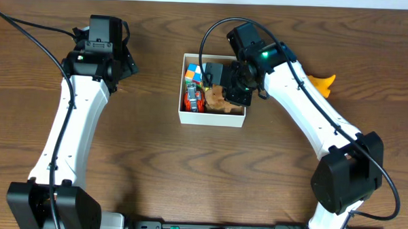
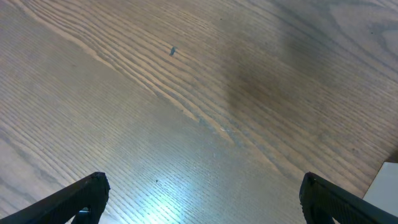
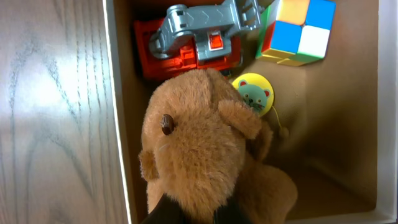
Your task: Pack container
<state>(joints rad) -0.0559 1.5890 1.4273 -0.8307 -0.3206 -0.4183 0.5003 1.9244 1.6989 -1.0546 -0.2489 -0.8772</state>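
The container (image 1: 211, 117) is a square white box with a tan inside, at the table's middle. In it lie a brown plush bear (image 3: 199, 149), a red and grey toy vehicle (image 3: 193, 37), a colour cube (image 3: 297, 30) and a small yellow round toy (image 3: 254, 93). My right gripper (image 3: 205, 214) is over the box and shut on the plush bear, its fingers mostly hidden by the fur. It shows in the overhead view (image 1: 233, 85) above the bear (image 1: 217, 96). My left gripper (image 2: 202, 199) is open and empty over bare table, left of the box (image 1: 117, 57).
A yellow-orange toy (image 1: 322, 82) lies on the table behind my right arm, right of the container. A white corner of the container (image 2: 384, 182) shows at the right edge of the left wrist view. The wooden table (image 1: 188, 175) spreads around.
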